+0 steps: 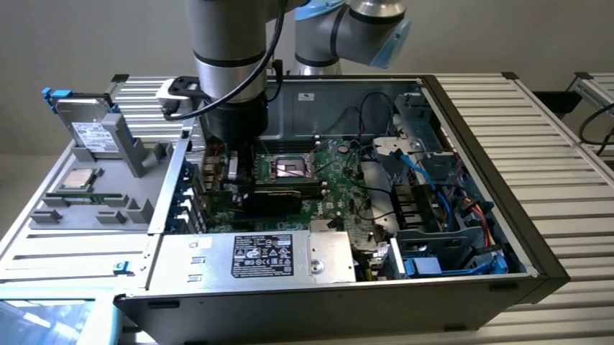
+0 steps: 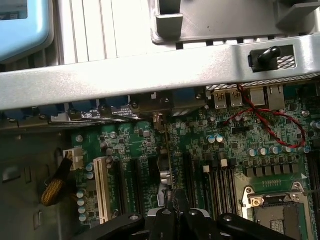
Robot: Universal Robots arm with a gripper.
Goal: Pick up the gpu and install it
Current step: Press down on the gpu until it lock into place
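Observation:
The gpu (image 2: 165, 167) appears edge-on in the wrist view as a thin green card. It stands upright over the black expansion slots of the large green motherboard (image 2: 200, 145), with its bracket end toward the case's rear wall (image 2: 150, 70). My gripper (image 2: 175, 206) is shut on the card's top edge. In the exterior view my gripper (image 1: 244, 185) reaches down into the open computer case (image 1: 479, 180) at the exterior view's left side of the motherboard (image 1: 331, 183). The gpu's dark body (image 1: 276, 195) sits low beside the fingers. Whether the card is seated in a slot is hidden.
The CPU socket (image 1: 287, 169) lies just beyond the gripper. The power supply (image 1: 264, 255) sits along the case's near side, with blue cables and drive bays (image 1: 451, 215) at the exterior view's right. A grey fixture with a hard drive (image 1: 91, 133) stands outside the case. A red-black twisted wire (image 2: 270, 122) crosses the board.

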